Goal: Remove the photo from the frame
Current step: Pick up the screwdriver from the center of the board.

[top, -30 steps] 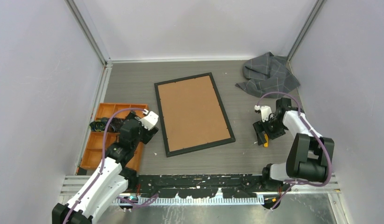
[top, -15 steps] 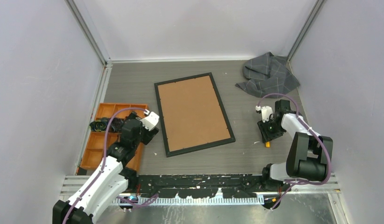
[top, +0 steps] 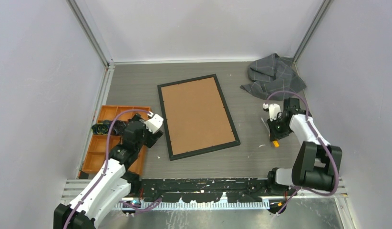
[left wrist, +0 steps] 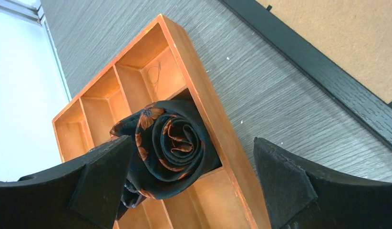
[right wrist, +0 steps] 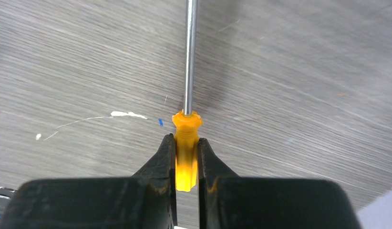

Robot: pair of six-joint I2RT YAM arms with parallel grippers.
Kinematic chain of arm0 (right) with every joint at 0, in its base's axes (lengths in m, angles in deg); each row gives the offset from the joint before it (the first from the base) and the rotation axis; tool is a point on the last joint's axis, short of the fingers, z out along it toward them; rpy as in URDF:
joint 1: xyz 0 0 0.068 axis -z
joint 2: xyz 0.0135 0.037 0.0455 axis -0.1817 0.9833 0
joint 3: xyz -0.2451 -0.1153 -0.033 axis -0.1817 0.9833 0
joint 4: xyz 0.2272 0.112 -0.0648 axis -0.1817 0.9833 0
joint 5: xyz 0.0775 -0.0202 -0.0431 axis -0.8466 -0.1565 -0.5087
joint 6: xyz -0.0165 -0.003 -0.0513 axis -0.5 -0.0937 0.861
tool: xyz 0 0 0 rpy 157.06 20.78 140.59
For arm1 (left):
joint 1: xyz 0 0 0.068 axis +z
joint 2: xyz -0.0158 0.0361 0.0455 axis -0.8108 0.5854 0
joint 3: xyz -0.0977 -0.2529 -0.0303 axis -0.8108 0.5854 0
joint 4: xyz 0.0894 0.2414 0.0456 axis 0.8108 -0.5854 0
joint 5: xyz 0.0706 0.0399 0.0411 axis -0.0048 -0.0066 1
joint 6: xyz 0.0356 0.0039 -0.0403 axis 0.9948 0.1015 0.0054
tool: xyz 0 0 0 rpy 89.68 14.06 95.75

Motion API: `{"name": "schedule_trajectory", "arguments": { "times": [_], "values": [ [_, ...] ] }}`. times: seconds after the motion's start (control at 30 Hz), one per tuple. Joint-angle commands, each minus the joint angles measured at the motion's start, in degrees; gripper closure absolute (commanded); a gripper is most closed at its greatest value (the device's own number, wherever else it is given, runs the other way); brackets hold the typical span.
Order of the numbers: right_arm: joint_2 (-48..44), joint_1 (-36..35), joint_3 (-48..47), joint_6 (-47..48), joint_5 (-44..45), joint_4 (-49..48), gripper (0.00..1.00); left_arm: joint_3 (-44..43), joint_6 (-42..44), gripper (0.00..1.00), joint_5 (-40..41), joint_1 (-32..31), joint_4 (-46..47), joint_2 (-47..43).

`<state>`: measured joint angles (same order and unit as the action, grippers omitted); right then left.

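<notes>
The frame [top: 198, 116] lies face down in the middle of the table, its brown board back up inside a thin black border [left wrist: 323, 71]. The photo is hidden under that board. To the frame's right, my right gripper [top: 275, 137] is shut on the yellow handle of a screwdriver [right wrist: 186, 138]. The steel shaft [right wrist: 190, 57] points away over bare table. My left gripper [left wrist: 193, 143] stands wide open at the frame's left, over the orange tray, holding nothing.
An orange compartment tray [top: 99, 145] sits at the left edge, with a rolled dark floral tie [left wrist: 170, 138] in one compartment. A crumpled grey cloth [top: 275, 76] lies at the back right. Walls close in on three sides.
My right gripper has closed on the screwdriver's yellow handle and shifted slightly to the right and away. The left arm and the frame have not moved.
</notes>
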<state>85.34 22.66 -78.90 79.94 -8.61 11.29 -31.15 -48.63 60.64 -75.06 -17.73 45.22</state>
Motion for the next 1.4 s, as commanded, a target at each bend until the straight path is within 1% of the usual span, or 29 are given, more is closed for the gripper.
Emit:
{"name": "schedule_trajectory", "arguments": {
  "times": [0.0, 0.1, 0.17, 0.2, 0.27, 0.33, 0.4, 0.43, 0.47, 0.53, 0.57, 0.67, 0.8, 0.87, 1.03, 1.13, 1.37],
  "values": [
    [-9.6, -2.7, -8.7, -1.0, -3.1, 6.0, 0.99, -6.3, -0.5, 0.0, -3.3, 0.1, -1.1, 0.4],
    [-15.8, -10.2, -13.0, -1.5, -0.9, 8.4, 0.99, -12.5, 0.9, 0.0, -8.2, -0.9, -5.5, 3.2],
    [-18.4, -17.8, -15.7, -1.8, 2.5, 9.1, 0.99, -18.5, 0.7, 0.0, -11.1, -1.8, -9.3, 6.1],
    [-19.1, -21.2, -17.2, -2.5, 4.6, 9.2, 0.99, -23.2, 0.3, 0.0, -13.5, -1.9, -11.7, 8.0],
    [-19.1, -28.4, -19.7, -3.6, 8.2, 9.2, 0.99, -29.8, -0.9, 0.0, -17.9, -1.9, -16.8, 12.3],
    [-17.8, -34.1, -22.0, -5.0, 12.6, 9.4, 0.99, -38.7, -2.6, 0.0, -23.2, -1.9, -21.2, 16.9],
    [-16.1, -40.2, -23.3, -6.2, 14.3, 8.5, 0.99, -44.7, -5.7, 0.0, -30.1, -1.9, -24.0, 20.3],
    [-15.8, -42.0, -23.4, -6.6, 15.2, 7.6, 0.99, -47.3, -6.9, 0.0, -31.9, -1.9, -24.7, 22.0],
    [-15.1, -44.1, -23.4, -6.8, 15.5, 7.0, 0.99, -49.6, -8.8, 0.0, -35.6, -1.9, -24.9, 23.5],
    [-13.0, -45.7, -24.2, -7.0, 13.9, 6.7, 0.99, -53.3, -12.9, 0.0, -40.1, -1.9, -24.9, 26.4],
    [-12.1, -46.4, -24.2, -7.1, 13.9, 6.1, 0.99, -54.8, -15.1, 0.0, -44.1, -1.9, -24.8, 27.7],
    [-13.0, -49.9, -21.6, -6.2, 15.7, 1.9, 0.99, -58.0, -20.3, 0.0, -53.5, -1.9, -23.9, 31.9],
    [-16.6, -50.8, -16.4, -6.9, 14.4, -4.9, 0.99, -58.9, -28.7, 0.01, -65.0, -1.9, -20.0, 38.1],
    [-18.5, -50.8, -13.6, -6.8, 14.3, -8.0, 0.99, -58.3, -31.9, 0.0, -68.6, -2.1, -17.9, 40.6],
    [-20.6, -51.0, -11.5, -8.3, 11.5, -10.4, 0.99, -58.9, -34.9, 0.0, -70.9, -3.8, -15.2, 46.8],
    [-19.9, -51.3, -9.9, -8.9, 11.9, -12.4, 0.99, -59.3, -39.6, 0.0, -72.9, -5.1, -11.7, 50.0],
    [-18.9, -53.6, -9.5, -9.9, 12.6, -14.1, 0.99, -61.9, -38.7, 0.0, -70.7, -8.6, -13.1, 55.5]
  ]
}}
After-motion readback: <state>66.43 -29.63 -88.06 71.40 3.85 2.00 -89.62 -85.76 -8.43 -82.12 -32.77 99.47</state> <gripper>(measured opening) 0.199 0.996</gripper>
